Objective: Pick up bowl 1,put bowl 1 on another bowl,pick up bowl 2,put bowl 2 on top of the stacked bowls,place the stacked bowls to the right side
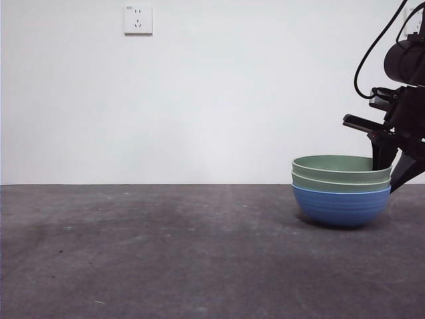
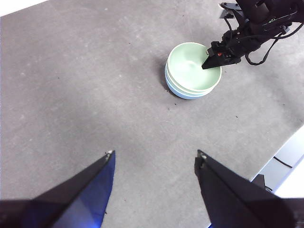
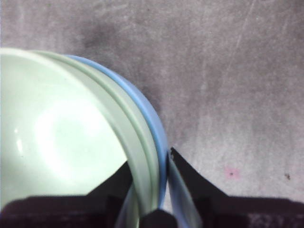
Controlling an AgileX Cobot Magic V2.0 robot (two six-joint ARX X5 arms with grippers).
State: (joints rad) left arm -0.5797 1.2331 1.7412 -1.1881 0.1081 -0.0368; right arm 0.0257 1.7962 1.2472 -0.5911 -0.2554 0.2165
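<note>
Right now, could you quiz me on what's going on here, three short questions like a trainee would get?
1. True or false: the blue bowl sits at the bottom of the stack.
2. How many green bowls are nested in it?
3. The right gripper is: A) far from the bowls, B) straddling the stack's rim, one jaw inside and one outside, C) holding a cup.

Key: 1 true; 2 two; 3 B. The left gripper waits open, away from the stack.
</note>
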